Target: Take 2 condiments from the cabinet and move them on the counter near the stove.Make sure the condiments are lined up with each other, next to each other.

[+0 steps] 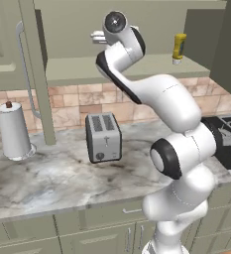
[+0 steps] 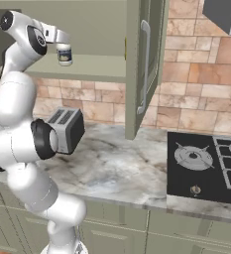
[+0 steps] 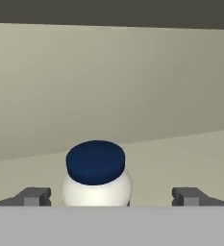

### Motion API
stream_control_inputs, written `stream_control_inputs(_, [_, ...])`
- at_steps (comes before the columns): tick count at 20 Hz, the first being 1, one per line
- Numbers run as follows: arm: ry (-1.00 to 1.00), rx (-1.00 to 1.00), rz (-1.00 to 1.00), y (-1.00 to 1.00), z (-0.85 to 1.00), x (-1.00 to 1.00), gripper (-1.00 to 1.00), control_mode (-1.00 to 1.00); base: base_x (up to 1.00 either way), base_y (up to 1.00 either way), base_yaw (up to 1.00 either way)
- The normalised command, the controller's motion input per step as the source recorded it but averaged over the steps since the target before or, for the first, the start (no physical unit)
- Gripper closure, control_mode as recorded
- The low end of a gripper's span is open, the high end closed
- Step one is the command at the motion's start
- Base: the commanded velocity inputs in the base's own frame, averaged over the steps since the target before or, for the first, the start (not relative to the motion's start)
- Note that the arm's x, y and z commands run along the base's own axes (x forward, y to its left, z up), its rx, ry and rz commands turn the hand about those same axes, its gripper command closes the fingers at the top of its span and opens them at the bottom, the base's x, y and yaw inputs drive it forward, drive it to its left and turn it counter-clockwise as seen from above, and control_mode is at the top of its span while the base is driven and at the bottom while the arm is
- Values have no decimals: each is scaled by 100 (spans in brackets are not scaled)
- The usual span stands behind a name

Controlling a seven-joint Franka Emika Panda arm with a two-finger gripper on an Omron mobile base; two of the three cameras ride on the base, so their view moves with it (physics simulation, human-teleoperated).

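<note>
The gripper (image 3: 111,196) is hovering with its fingers spread wide on either side of the small white jar (image 3: 97,175), which is standing upright on the cabinet (image 2: 102,67) shelf. The jar is probably light, rigid and smooth-sided, so it is best pinched across its round body below the dark blue lid (image 3: 95,161).

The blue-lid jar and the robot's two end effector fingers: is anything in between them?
No. In the hand view the jar stands on the cabinet shelf between the open fingertips, with only bare shelf in the gaps.

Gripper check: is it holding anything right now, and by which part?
Nothing is held. The gripper is open, its fingertips standing wide on either side of the white jar with clear gaps, not touching it. The jar stands on the cabinet shelf.
</note>
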Motion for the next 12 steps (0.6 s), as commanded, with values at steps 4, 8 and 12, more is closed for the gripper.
stream_control_inputs(4, [4, 0, -4, 1, 0, 26, -100, -100, 0, 0, 0])
stream_control_inputs(8, [9, 0, -3, 3, -1, 23, -100, -100, 0, 0, 0])
stream_control_inputs(12, [7, 0, -2, 15, 0, 25, -100, -100, 0, 0, 0])
